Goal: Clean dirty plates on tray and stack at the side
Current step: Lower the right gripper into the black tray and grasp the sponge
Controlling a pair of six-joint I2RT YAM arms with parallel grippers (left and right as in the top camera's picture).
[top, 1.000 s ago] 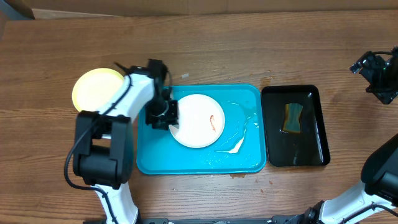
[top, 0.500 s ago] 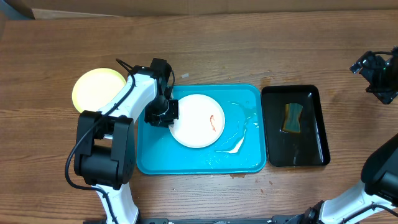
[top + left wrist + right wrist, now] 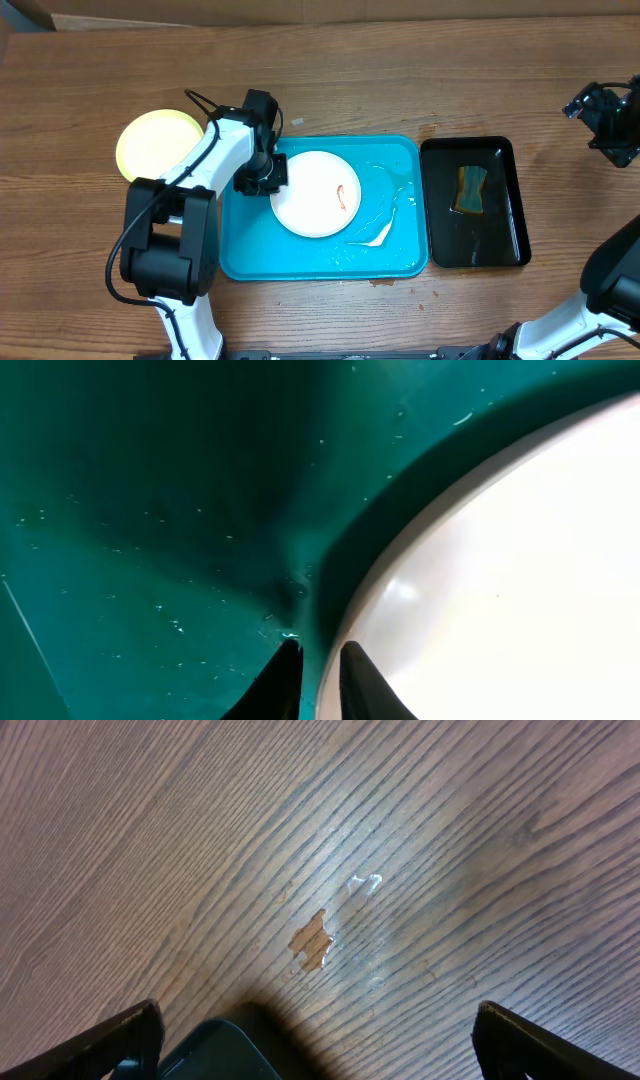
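Observation:
A white plate (image 3: 318, 195) with a reddish smear lies in the wet turquoise tray (image 3: 300, 270). My left gripper (image 3: 272, 183) is at its left rim. In the left wrist view the gripper (image 3: 320, 660) is shut on that rim, one finger on the plate (image 3: 520, 580) and the other over the tray floor (image 3: 150, 510). A pale yellow plate (image 3: 150, 142) rests on the table left of the tray. My right gripper (image 3: 608, 120) hovers far right and stands open (image 3: 320, 1035) over bare wood.
A black tray (image 3: 500, 250) holding a sponge (image 3: 470, 190) sits right of the turquoise one; its corner (image 3: 215, 1055) shows below my right gripper. A white crescent (image 3: 377, 236) lies in the water by the plate; what it is I cannot tell.
My left gripper's jaws have closed onto the white plate's left rim, and the wrist has shifted slightly toward the tray's back edge. The right arm has not moved.

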